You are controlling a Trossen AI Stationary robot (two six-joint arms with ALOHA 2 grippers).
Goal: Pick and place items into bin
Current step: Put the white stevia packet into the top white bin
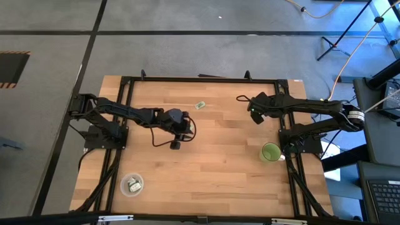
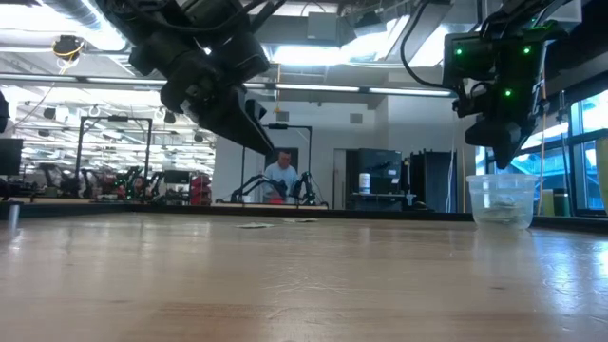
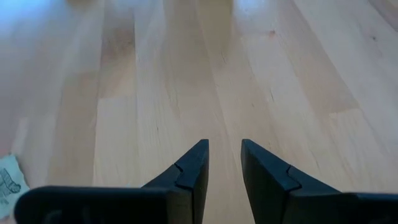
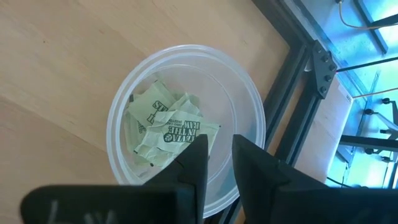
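1. High view: one pale green flat packet (image 1: pixel 200 105) lies loose at 12 o'clock on the wooden tabletop (image 1: pixel 219 181). The left gripper (image 1: pixel 179 130) hovers at its 7 o'clock. The right gripper (image 1: pixel 255 115) hangs at 11 o'clock of the clear round plastic bin (image 1: pixel 270 152). A second clear round container (image 1: pixel 132 184) with packets sits at 7 o'clock.
2. Low view: the loose packet lies flat, far off.
3. Left wrist view: the gripper is narrowly parted and empty over bare wood. Risk: a thin packet may slide ahead of the fingertips.
4. Right wrist view: the gripper is narrowly parted and empty above the binned packets. Risk: descending could nudge the light bin.
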